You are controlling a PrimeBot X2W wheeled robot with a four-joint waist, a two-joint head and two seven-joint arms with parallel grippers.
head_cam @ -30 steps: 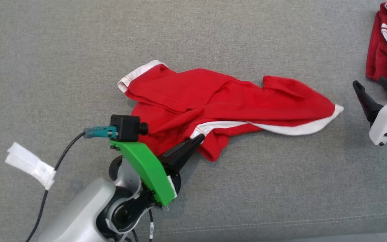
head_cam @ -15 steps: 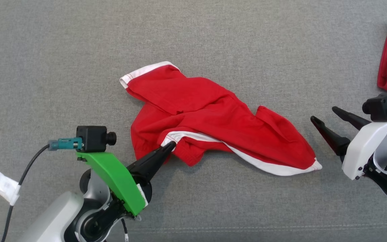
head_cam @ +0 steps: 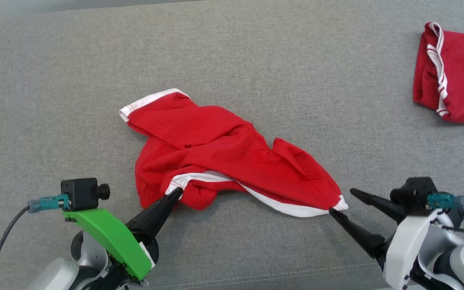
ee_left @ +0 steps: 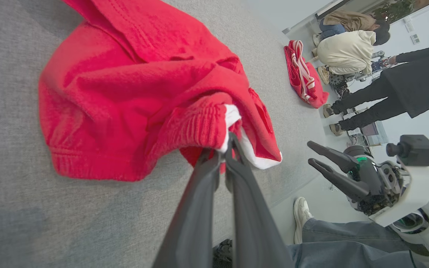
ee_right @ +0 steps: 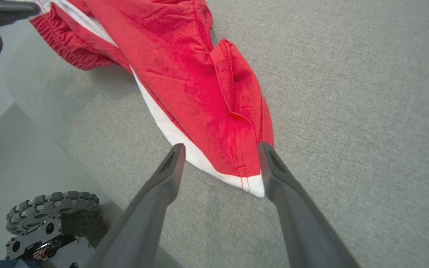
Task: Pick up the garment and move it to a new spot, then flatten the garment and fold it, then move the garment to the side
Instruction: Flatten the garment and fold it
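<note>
The garment [head_cam: 216, 161] is a pair of red shorts with white trim, lying crumpled on the grey cushion [head_cam: 256, 52]. My left gripper [head_cam: 177, 192] is shut on the garment's white-edged hem at its lower left; the left wrist view shows the bunched red and white cloth [ee_left: 199, 126] pinched at my fingertips [ee_left: 228, 143]. My right gripper [head_cam: 340, 201] is open at the garment's lower right tip. In the right wrist view its two fingers [ee_right: 171, 163] straddle the white-tipped corner [ee_right: 251, 182], one on each side.
A second red garment with white stripes [head_cam: 453, 92] lies folded at the far right of the cushion. The cushion's front seam [head_cam: 256, 278] runs close below both grippers. Beyond the edge the left wrist view shows people [ee_left: 397, 85], a shoe [ee_left: 302, 216] and floor.
The head camera has shifted. My left gripper has dragged the hem toward the front edge, pulling the garment along. My right gripper has come in from the right to straddle the garment's right tip.
</note>
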